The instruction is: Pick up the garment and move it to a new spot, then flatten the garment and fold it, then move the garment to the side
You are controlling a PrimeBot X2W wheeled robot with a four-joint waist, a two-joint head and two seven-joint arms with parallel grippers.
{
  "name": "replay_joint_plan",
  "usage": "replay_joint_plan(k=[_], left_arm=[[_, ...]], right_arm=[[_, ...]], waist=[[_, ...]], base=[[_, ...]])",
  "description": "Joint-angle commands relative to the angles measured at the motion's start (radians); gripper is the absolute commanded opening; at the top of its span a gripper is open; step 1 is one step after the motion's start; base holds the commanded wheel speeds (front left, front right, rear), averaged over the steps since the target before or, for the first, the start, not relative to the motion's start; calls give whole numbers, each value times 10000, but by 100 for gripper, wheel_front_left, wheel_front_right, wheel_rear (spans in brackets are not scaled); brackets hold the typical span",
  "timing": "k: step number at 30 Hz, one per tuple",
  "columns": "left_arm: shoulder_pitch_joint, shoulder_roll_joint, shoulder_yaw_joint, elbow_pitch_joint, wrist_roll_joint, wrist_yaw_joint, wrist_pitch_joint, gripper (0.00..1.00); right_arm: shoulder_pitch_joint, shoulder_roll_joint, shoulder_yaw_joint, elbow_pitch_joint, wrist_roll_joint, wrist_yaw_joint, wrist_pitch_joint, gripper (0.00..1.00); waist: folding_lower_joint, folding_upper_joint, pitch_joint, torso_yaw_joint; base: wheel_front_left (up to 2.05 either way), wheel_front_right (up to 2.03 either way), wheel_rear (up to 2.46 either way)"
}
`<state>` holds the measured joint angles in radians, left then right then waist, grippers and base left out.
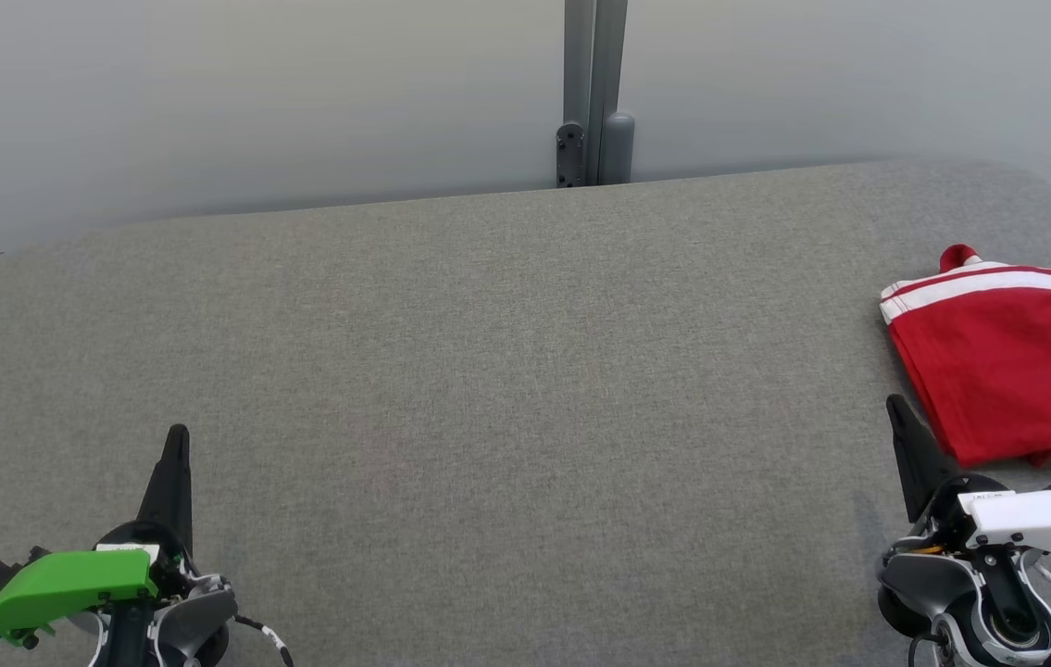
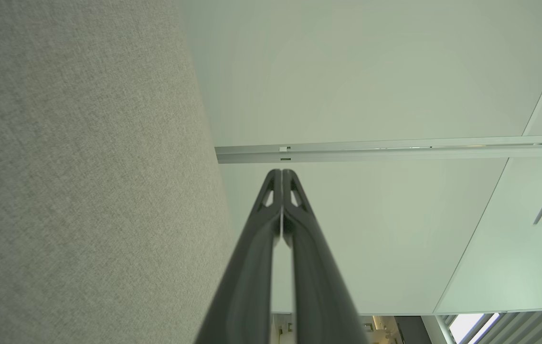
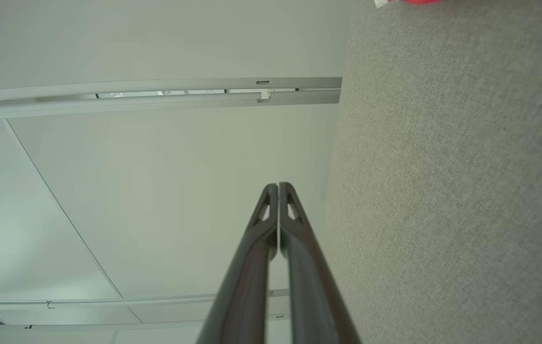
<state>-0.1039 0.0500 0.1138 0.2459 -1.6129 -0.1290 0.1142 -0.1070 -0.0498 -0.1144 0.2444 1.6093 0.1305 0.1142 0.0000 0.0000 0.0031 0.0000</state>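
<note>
The garment (image 1: 1007, 361) is red with white stripes and lies folded at the far right of the grey fabric surface (image 1: 506, 371); a sliver of it (image 3: 414, 2) shows at the top edge of the right wrist view. My right gripper (image 1: 895, 405) is shut and empty, just left of the garment's near corner, apart from it. In the right wrist view its fingertips (image 3: 278, 186) touch each other. At the lower left, far from the garment, my left gripper (image 1: 178, 434) is shut on nothing, its fingers (image 2: 281, 173) pressed together.
A grey post (image 1: 594, 93) stands behind the surface's far edge, against a pale partition wall (image 1: 210, 102). The surface's rounded corners fall away at the far left and far right.
</note>
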Motion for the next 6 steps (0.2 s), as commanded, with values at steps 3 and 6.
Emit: replay_joint_plan(k=[3, 6], left_arm=[[-118, 4, 23, -20, -2, -40, 32, 0], [-118, 4, 22, -21, -2, -40, 32, 0]], right_arm=[[-58, -8, 10, 19, 68, 4, 35, 0], [-58, -8, 10, 19, 68, 4, 34, 0]], waist=[[0, 0, 0, 0], [0, 0, 0, 0]], base=[[0, 0, 0], [0, 0, 0]])
